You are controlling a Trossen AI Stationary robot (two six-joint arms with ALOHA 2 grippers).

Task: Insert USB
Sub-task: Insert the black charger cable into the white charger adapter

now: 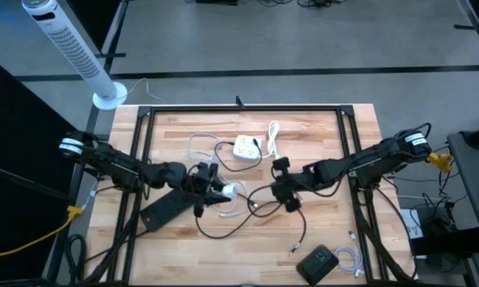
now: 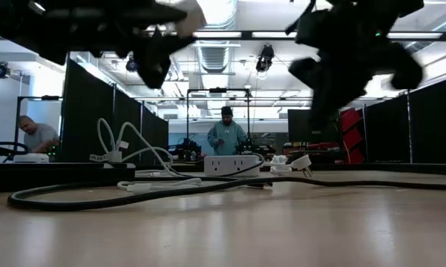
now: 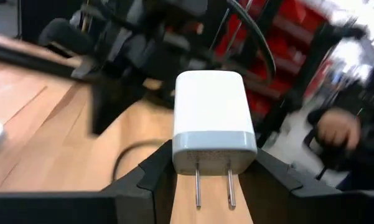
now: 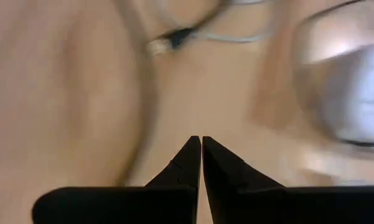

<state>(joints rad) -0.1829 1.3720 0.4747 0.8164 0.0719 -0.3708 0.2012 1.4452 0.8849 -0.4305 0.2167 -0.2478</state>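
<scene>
White charger [image 3: 214, 118] with its two prongs showing sits clamped in our left gripper [image 3: 213, 177] above the middle of the wooden table [image 1: 327, 127]. Our right gripper [image 4: 201, 152], fingers pressed together and empty, hangs over a cable plug [image 4: 168, 41] nearby.

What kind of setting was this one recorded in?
Probably a robotics lab or workshop: a wooden worktable on a grey floor, black partition panels forming bays behind it, ceiling strip lights, and a person at another station.
</scene>
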